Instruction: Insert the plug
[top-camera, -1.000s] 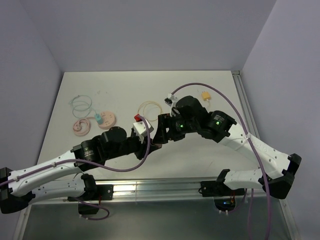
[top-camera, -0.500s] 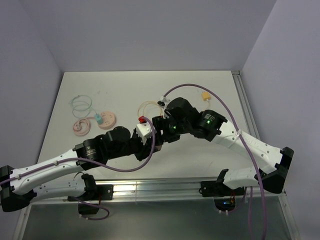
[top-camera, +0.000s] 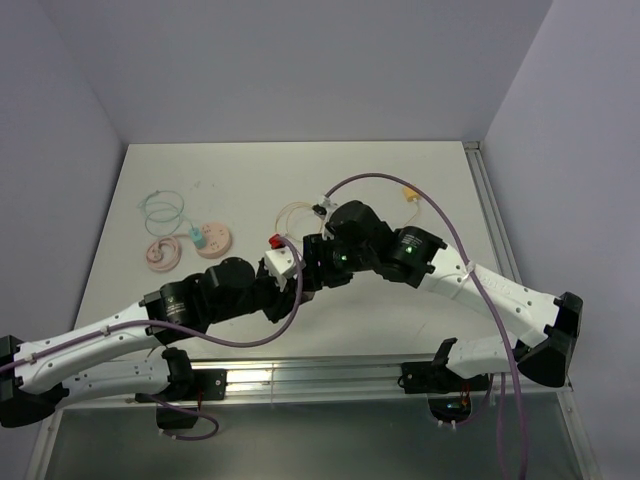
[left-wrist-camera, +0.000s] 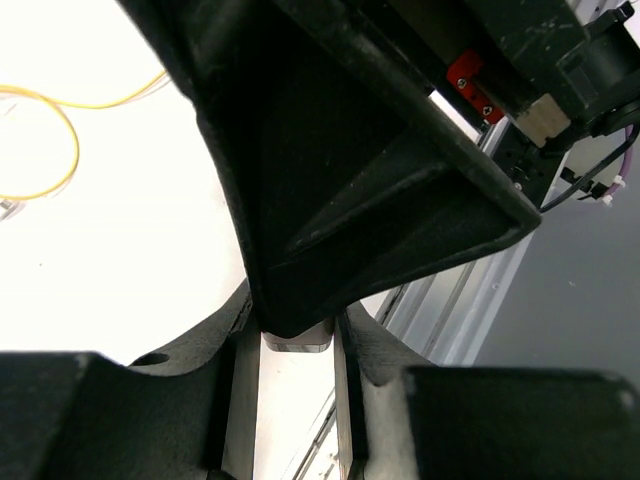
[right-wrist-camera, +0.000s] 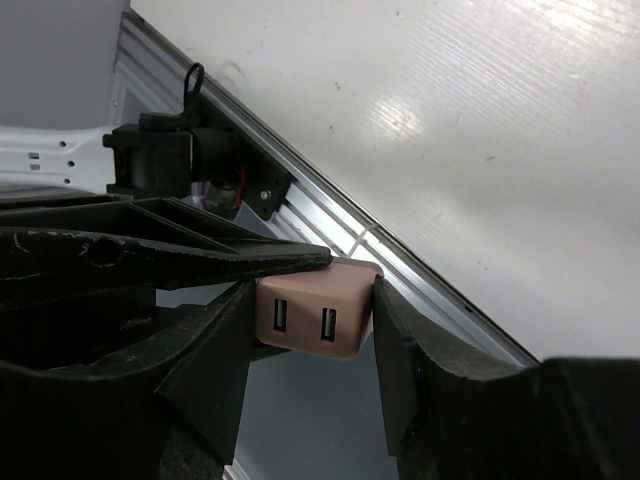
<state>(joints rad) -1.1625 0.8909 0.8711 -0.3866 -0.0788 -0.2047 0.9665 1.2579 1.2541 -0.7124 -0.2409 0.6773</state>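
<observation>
Nearby — 2-port charger (right-wrist-camera: 316, 318) | yellow cable loop (top-camera: 297, 213) | pink disc (top-camera: 213, 238)

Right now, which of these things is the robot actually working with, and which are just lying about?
In use: pink charger with two sockets, gripped by the left end effector and right end effector.

Lying untouched: yellow wire coil, green wire coil, pink disc, pink wire reel, small yellow connector; whether any is needed later, I cannot tell.

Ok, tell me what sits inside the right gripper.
A pinkish block with two USB-style slots sits inside the right gripper. Its back is covered by the gripper itself.
</observation>
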